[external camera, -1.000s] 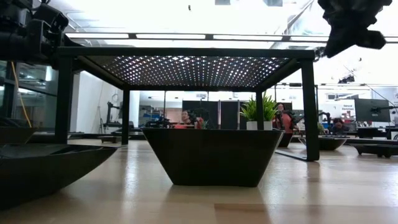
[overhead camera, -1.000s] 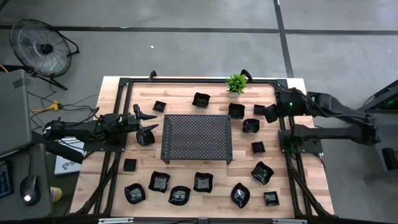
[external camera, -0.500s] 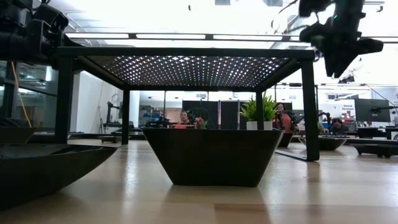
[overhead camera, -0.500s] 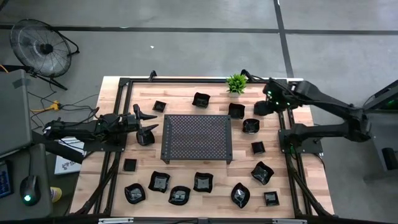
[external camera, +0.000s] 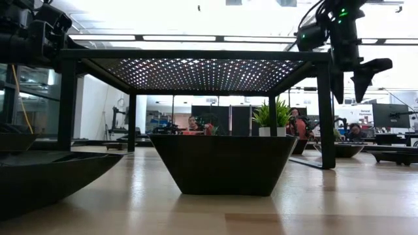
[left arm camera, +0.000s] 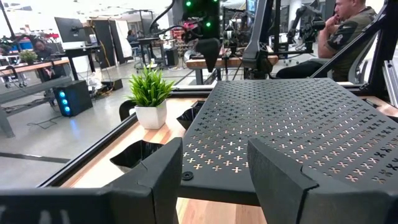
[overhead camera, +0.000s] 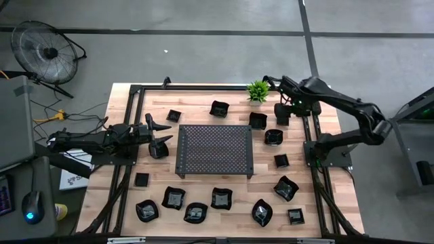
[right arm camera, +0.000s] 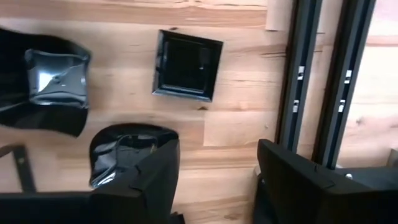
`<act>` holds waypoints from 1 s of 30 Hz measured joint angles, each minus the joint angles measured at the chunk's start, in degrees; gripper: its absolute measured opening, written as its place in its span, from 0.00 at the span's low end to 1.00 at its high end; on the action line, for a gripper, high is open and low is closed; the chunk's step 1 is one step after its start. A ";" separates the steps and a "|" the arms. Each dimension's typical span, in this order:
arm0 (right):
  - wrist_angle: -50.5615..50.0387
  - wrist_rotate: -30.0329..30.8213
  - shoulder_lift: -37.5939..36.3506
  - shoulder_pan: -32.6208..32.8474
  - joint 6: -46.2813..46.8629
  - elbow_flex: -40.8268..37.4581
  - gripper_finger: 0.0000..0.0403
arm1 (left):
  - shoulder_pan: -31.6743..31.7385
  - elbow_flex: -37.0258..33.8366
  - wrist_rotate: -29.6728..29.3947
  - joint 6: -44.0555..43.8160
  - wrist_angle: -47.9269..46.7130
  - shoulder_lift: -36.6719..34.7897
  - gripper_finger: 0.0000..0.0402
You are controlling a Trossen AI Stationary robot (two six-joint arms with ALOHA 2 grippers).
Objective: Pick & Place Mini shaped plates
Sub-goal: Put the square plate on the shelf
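— What's changed with your right arm?

— My right gripper (overhead camera: 283,112) has come down and turned to point at the table and now hangs over the far right part, above the mini shaped plates (overhead camera: 264,129) by the perforated tray (overhead camera: 214,150). Its fingers (right arm camera: 292,180) stand apart, empty; below them lie a small square plate (right arm camera: 187,65) and two wavy-rimmed ones (right arm camera: 127,151).

— And the left?

— My left gripper (overhead camera: 161,135) has not moved: it waits just left of the tray, fingers (left arm camera: 283,171) spread. More plates (overhead camera: 215,198) line the near side. The green plant (overhead camera: 258,90) stands at the far edge.
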 joint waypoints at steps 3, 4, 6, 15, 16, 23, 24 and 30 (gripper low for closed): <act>0.28 0.04 1.25 -1.36 -0.11 0.00 0.53 | -0.01 0.00 0.00 -0.01 -0.01 0.02 0.44; 0.45 0.07 1.52 -1.64 -0.03 -0.14 0.53 | -0.01 0.00 -0.01 -0.01 0.00 0.02 0.44; 2.30 -0.46 1.29 -2.13 0.26 -2.03 0.53 | -0.02 0.00 0.00 -0.02 -0.01 0.02 0.44; 18.00 -6.00 -2.67 -3.71 5.34 -17.00 0.50 | -0.02 0.00 0.00 0.00 -0.01 0.00 0.44; 18.63 -5.37 -2.67 -4.05 5.39 -17.78 0.50 | -0.02 0.00 0.00 -0.01 -0.01 0.01 0.44; 25.71 -4.29 -2.66 -6.90 4.62 -21.57 0.48 | -0.02 0.00 0.00 -0.01 -0.01 0.00 0.44; 26.30 -4.09 -2.57 -7.16 4.28 -21.73 0.48 | -0.02 0.00 -0.01 -0.01 0.00 0.01 0.44; 28.92 -2.86 0.96 -8.84 -0.59 -21.90 0.48 | -0.02 0.00 0.00 0.00 -0.01 0.02 0.44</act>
